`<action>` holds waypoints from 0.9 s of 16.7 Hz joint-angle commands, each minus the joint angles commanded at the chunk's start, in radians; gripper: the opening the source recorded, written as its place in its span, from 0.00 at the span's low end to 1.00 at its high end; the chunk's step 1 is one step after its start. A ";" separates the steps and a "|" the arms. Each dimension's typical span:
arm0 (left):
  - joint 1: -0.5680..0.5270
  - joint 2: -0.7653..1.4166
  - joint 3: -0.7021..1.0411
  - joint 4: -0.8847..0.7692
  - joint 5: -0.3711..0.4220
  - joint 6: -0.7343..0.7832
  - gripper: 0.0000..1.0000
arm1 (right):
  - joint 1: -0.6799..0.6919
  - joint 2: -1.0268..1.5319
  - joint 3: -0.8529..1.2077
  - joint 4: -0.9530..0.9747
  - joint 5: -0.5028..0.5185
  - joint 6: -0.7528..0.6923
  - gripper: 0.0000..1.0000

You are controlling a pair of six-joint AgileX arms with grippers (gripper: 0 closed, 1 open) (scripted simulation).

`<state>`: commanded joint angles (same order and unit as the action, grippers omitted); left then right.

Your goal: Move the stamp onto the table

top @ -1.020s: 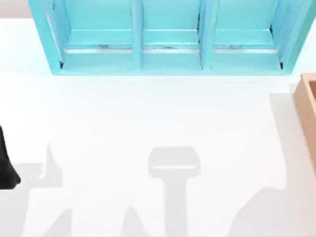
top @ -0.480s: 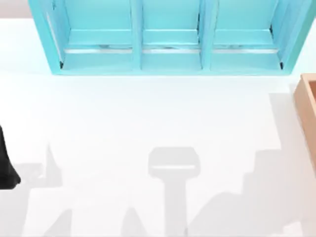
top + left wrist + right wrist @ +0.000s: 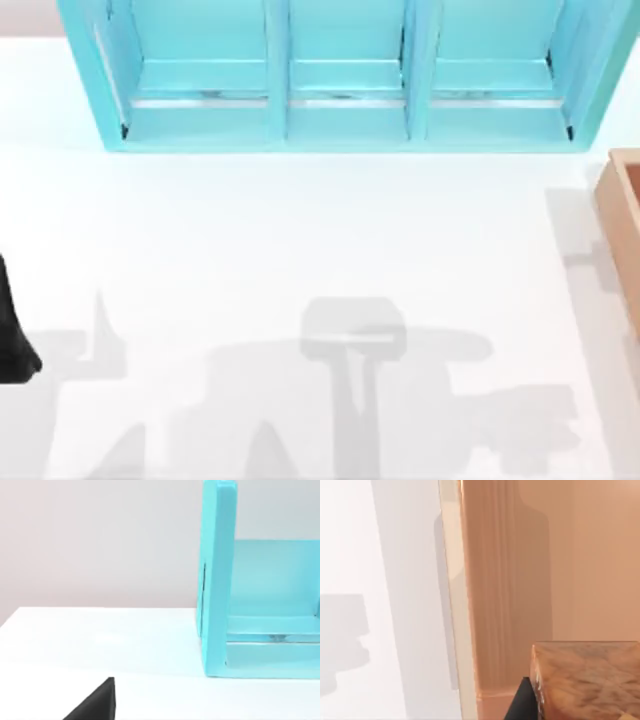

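The left arm (image 3: 12,340) sits parked at the worktop's (image 3: 300,240) left edge, its grip unreadable, while inside the tan wooden box (image 3: 510,580) at the right the right gripper (image 3: 522,702) touches the stamp (image 3: 587,680), clamped or not I cannot tell.

The table (image 3: 300,230) was plain white, crossed by soft grey shadows. The shelf unit (image 3: 340,75) was turquoise, with pale streaked strips along its compartment floors. The box (image 3: 625,225) was tan wood; a block (image 3: 587,680) showed mottled light-brown grain beside a black part (image 3: 522,702).
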<state>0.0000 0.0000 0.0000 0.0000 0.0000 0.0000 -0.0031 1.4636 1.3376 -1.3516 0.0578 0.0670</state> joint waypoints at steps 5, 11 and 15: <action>0.000 0.000 0.000 0.000 0.000 0.000 1.00 | 0.164 0.073 0.043 -0.045 -0.051 0.116 0.00; 0.000 0.000 0.000 0.000 0.000 0.000 1.00 | 0.182 0.091 0.046 -0.045 -0.059 0.129 0.00; 0.000 0.000 0.000 0.000 0.000 0.000 1.00 | 0.244 0.161 0.063 0.019 -0.057 0.192 0.00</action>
<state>0.0000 0.0000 0.0000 0.0000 0.0000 0.0000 0.2408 1.6250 1.4009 -1.3326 0.0005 0.2593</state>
